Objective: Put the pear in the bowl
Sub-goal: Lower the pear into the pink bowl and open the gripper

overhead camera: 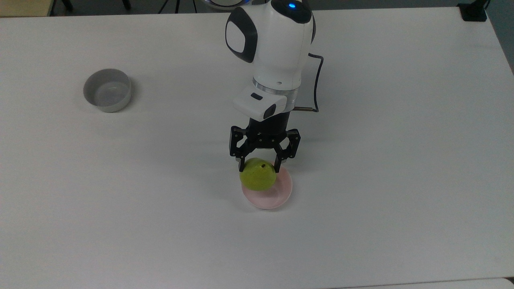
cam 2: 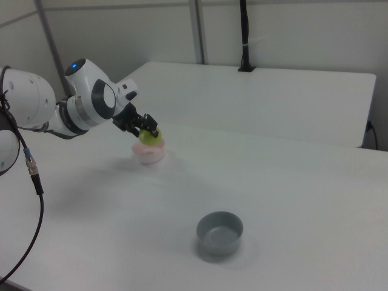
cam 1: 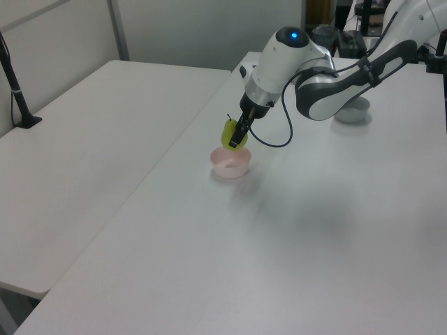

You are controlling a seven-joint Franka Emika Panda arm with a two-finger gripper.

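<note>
Two jaws of the gripper point(overhead camera: 259, 165) clamp the pear point(overhead camera: 258, 174) in the top view, directly over the pink bowl point(overhead camera: 277, 194) on the table point(overhead camera: 401, 160). In the left view, the pear point(cam 1: 229, 135) hangs just above the bowl point(cam 1: 230, 164). In the right view, the grey bowl point(cam 2: 219, 232) sits well apart from the jaws.

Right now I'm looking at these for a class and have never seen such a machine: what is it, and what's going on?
It is a robot arm with one two-finger gripper. Three fixed cameras watch the same white table: one from above and one from each side. The gripper is shut on a yellow-green pear, holding it just over a pink bowl. The left view shows the pear above the bowl, not yet set down. A grey bowl stands apart, toward the top view's left.
</note>
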